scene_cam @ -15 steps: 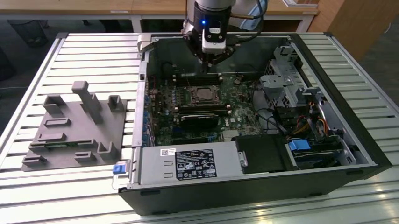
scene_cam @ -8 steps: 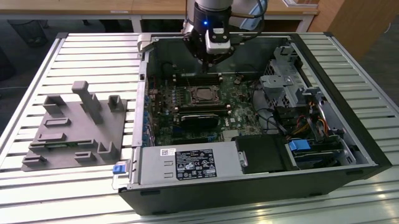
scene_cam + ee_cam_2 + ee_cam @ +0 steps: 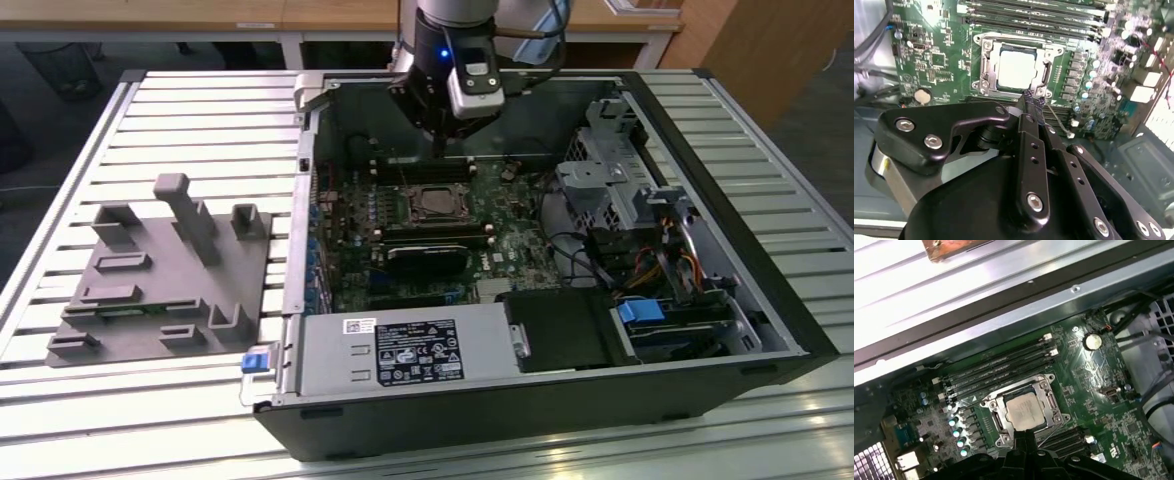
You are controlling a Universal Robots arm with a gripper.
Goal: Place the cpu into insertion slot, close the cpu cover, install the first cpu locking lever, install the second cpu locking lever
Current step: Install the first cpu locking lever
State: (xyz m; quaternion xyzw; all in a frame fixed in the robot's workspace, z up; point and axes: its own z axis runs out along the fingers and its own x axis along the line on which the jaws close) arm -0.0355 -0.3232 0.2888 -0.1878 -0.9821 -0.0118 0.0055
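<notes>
The cpu [image 3: 1016, 68] lies flat in the insertion slot [image 3: 985, 46] on the green motherboard, its silvery face up. The cpu cover [image 3: 988, 67] is folded down around it as a metal frame. In the first wrist view the cpu [image 3: 1025, 410] shows framed by the cover [image 3: 1048, 401]. My gripper [image 3: 1032, 101] is shut with its tips together, just off the socket's corner, holding nothing. A thin wire lever [image 3: 1059, 122] sticks out from the socket beside the tips. In the exterior view the gripper [image 3: 438, 152] hangs above the board behind the socket [image 3: 430, 203].
The open computer case [image 3: 747, 250] walls in the board. Memory slots [image 3: 1004, 365] run beside the socket. A black module [image 3: 427, 258] sits in front of it, a power supply [image 3: 400, 352] nearer still. Drive cage and cables [image 3: 641, 230] fill the exterior view's right; a grey fixture [image 3: 160, 270] its left.
</notes>
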